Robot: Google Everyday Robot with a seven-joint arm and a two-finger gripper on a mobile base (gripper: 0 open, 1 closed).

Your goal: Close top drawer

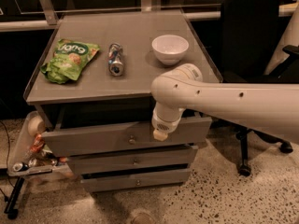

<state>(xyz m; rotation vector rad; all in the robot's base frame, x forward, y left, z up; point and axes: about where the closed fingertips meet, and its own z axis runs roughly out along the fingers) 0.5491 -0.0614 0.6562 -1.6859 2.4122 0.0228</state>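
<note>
The top drawer [93, 139] is a wide grey drawer with a tall plain front and a small round knob [132, 139] at its centre. It stands pulled out from under the grey cabinet top [88, 85]. My gripper [160, 133] hangs at the end of the white arm [224, 104], against the upper edge of the drawer front, right of the knob.
On the cabinet top lie a green snack bag [69, 59], a can on its side [115, 59] and a white bowl [170, 48]. Two shorter drawers [135, 161] sit below. A tray of litter [28, 153] hangs at the left. A black chair [247, 36] stands right.
</note>
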